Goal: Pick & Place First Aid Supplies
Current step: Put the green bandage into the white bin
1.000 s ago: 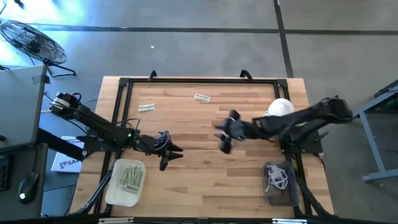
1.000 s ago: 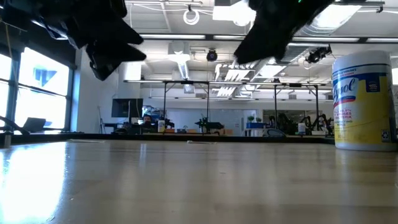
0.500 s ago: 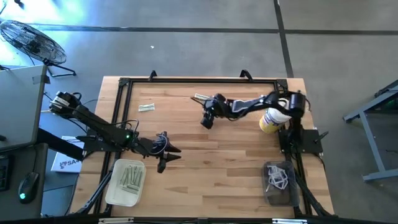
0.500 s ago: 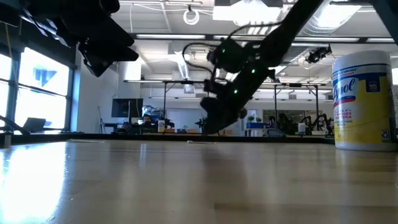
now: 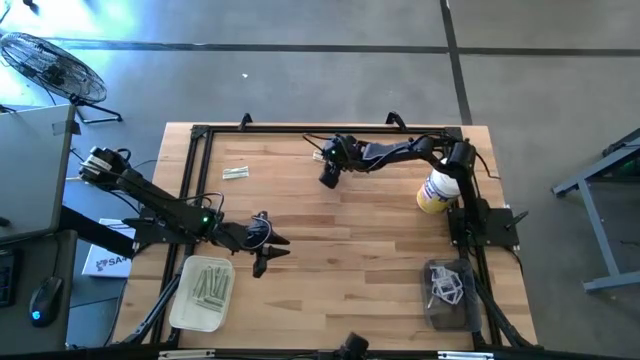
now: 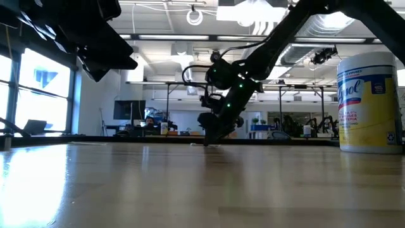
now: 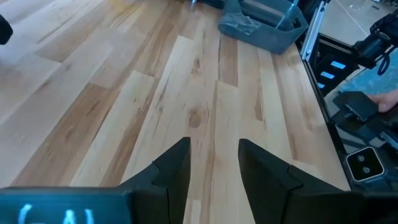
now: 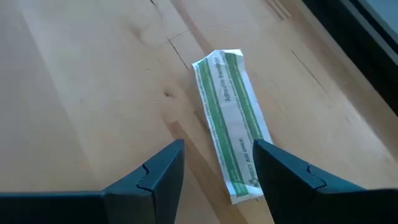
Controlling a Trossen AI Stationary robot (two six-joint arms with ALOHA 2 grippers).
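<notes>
One first aid packet (image 8: pixel 231 121), a narrow white strip with green stripes, lies flat on the wooden table near its far edge. My right gripper (image 8: pixel 217 177) is open just over it, slanting down, with a finger on either side of the strip's near end. From above, my right gripper (image 5: pixel 326 180) covers most of that packet (image 5: pixel 318 155). A second packet (image 5: pixel 235 173) lies flat at the far left. My left gripper (image 5: pixel 274 256) hangs open and empty above the near left of the table, and the left wrist view shows nothing between its fingers (image 7: pixel 177 168).
A pale tray (image 5: pixel 203 293) with several strips stands at the near left. A dark tray (image 5: pixel 450 290) holding a tangle of white cord stands at the near right. A yellow wipes bottle (image 5: pixel 438 192) with a white cap stands at the right, beside my right arm. A black frame (image 5: pixel 300 130) borders the table.
My right gripper has swung from the middle of the table toward the far edge and come down, tipping further downward, until it stands over the green-striped packet. The arm no longer covers the yellow bottle.
</notes>
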